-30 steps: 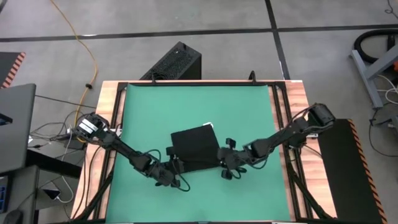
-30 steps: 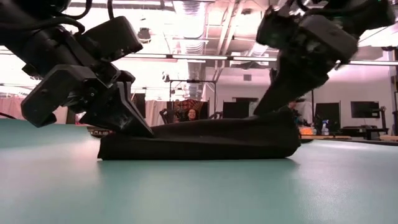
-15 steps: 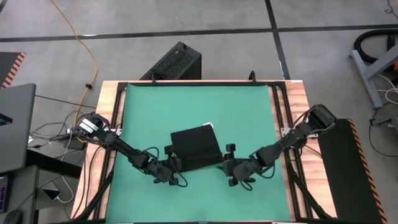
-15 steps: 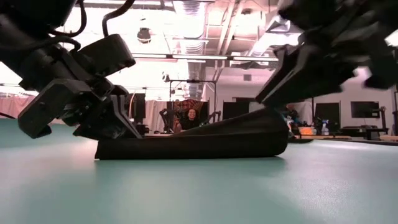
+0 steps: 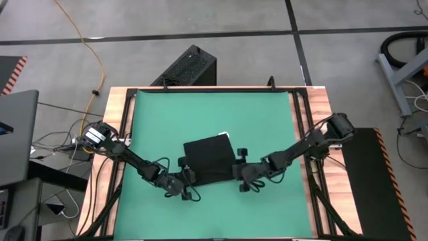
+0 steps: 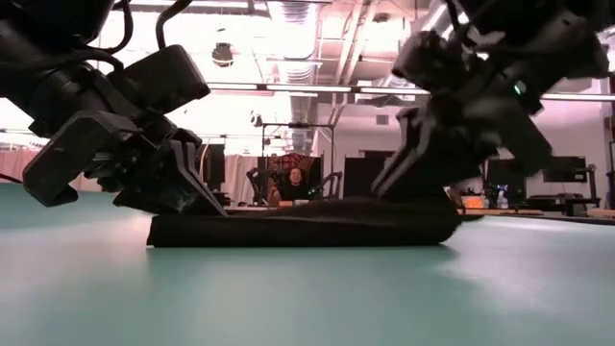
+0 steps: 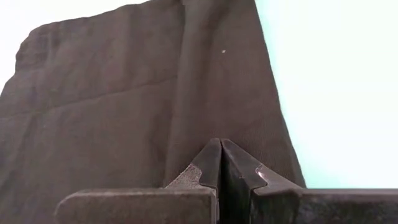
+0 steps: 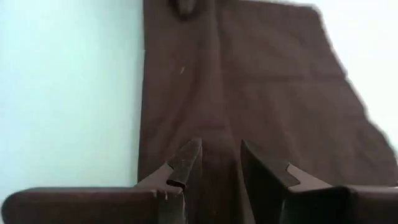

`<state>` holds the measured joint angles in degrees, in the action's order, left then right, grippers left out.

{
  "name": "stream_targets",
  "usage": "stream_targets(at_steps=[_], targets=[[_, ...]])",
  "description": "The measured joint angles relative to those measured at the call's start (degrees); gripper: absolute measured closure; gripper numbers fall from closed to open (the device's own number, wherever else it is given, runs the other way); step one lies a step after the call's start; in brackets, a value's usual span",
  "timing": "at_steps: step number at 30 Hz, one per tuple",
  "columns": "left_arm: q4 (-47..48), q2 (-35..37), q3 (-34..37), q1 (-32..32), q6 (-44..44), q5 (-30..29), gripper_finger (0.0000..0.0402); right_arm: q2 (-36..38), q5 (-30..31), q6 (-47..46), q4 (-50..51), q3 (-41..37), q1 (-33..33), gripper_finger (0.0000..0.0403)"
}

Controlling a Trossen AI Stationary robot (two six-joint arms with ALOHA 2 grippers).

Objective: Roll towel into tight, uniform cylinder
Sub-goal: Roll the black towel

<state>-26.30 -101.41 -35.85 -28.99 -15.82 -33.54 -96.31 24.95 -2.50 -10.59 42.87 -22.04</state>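
the plain black soft cloth towel (image 5: pixel 210 159) lies near the middle of the green mat (image 5: pixel 261 120), a little toward our side, with its small white tag (image 5: pixel 223 134) at the far edge. we judge the rolling barely begun: in the low view the towel (image 6: pixel 303 229) is a low flat band, perhaps folded once along the near edge, with no cylinder formed. nearly all the rolling is left, and then tightening and evening the ends.

our left gripper (image 5: pixel 185 181) sits at the towel's near left corner; in its wrist view the fingers (image 7: pixel 211 171) are pressed together on the cloth edge, pinching it. our right gripper (image 5: pixel 239 175) is at the near right corner; its fingers (image 8: pixel 186 163) stand slightly apart over the cloth, and we cannot tell whether any fabric is caught between them.

counting: one towel, one tag, one mat, two arms with two grippers. beyond the table's far edge stands one black ribbed box (image 5: pixel 187 67) on the floor, with one yellow cable (image 5: pixel 93 53) running nearby. in the low view one person (image 6: pixel 295 181) sits far back in the room.
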Motion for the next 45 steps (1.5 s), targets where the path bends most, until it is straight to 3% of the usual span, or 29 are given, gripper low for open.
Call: stream_targets(at_steps=[5,9,13,16,19,24,26,34,45], targets=[[0.22,0.00,0.01,0.00,0.05,1.36,0.0401,-6.31,2.61,-0.04,-2.66,0.05,0.60,0.0270],[0.99,0.00,0.01,0.00,-0.06,3.53,0.0401,-8.66,8.50,-0.09,-3.30,0.24,1.01,0.0270],[2.59,0.02,-0.03,0.02,-1.22,4.28,0.0401,-6.16,15.91,4.01,-0.91,-0.15,0.44,0.0270],[3.01,0.09,-0.01,0.00,-1.31,4.40,0.0401,-1.33,17.73,8.92,-1.28,-0.12,-0.84,0.0270],[3.06,0.09,0.35,0.00,-1.40,4.49,0.0401,3.46,14.80,10.61,-1.46,0.01,-2.07,0.0270],[3.19,0.09,0.45,0.00,-1.34,4.70,0.0401,7.42,-1.91,14.87,-2.67,-1.62,-2.05,0.0271],[3.51,0.09,0.45,0.00,-1.27,5.14,0.0401,6.92,-4.86,17.01,-4.09,-3.34,-1.52,0.0271],[6.24,0.09,0.50,0.00,-3.27,6.56,0.0401,4.28,-5.80,20.55,-9.85,-5.22,2.25,0.0252],[9.06,0.17,0.38,0.07,-3.43,7.14,0.0401,-0.88,-6.99,21.66,-10.61,-5.37,2.42,0.0165]])
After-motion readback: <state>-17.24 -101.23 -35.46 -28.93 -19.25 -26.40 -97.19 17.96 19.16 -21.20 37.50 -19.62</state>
